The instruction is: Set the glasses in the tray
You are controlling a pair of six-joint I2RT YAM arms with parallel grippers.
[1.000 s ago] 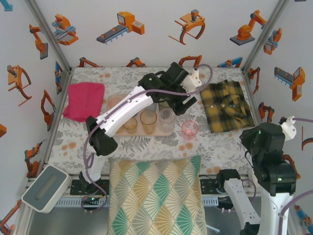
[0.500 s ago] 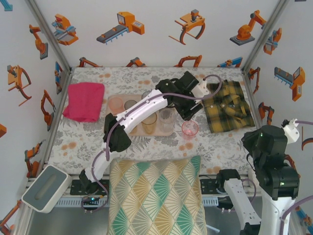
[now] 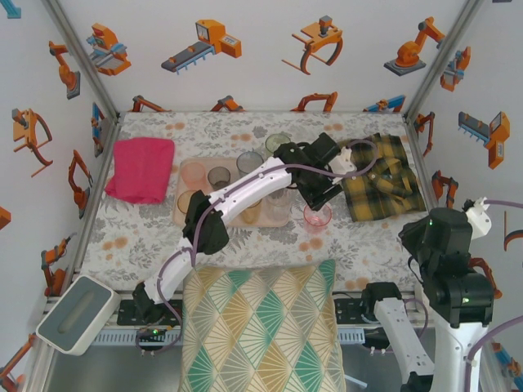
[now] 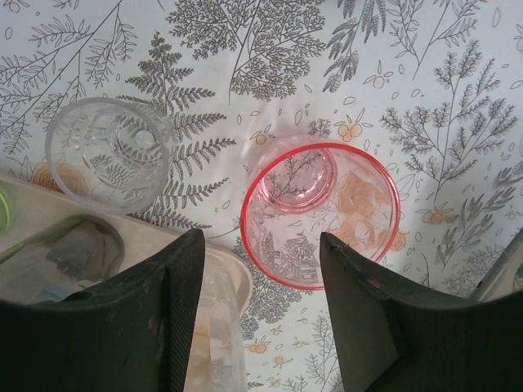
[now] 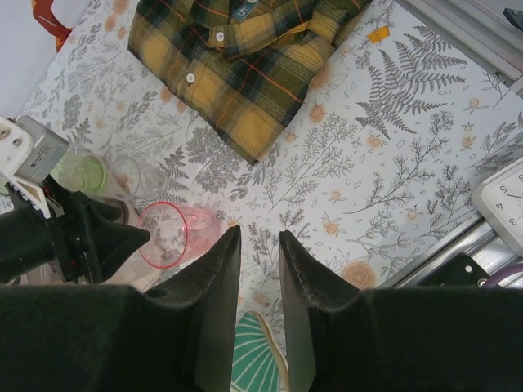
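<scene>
A pink glass [image 4: 319, 216] stands on the floral cloth just right of the tray [image 3: 181, 211]. My left gripper [image 4: 261, 245] hovers over it, open, with the glass's near rim between the fingertips and nothing gripped. It also appears from above as the left gripper [image 3: 317, 192] beside the pink glass [image 3: 317, 216]. A clear glass [image 4: 109, 153] stands on the cloth past the tray corner [image 4: 49, 216]. Several glasses stand in the tray, among them an amber one [image 3: 249, 211] and a grey one [image 3: 218, 175]. My right gripper [image 5: 255, 237] hangs at the near right, its fingers slightly apart and empty.
A yellow plaid shirt [image 3: 377, 173] lies at the back right and a bright pink folded cloth [image 3: 140, 167] at the back left. A patterned cushion [image 3: 261, 327] covers the near middle. A white box [image 3: 75, 314] sits at the near left corner.
The left arm has swung right and nearer, from over the tray to above the pink glass, and its jaws have narrowed a little. The right arm has barely shifted.
</scene>
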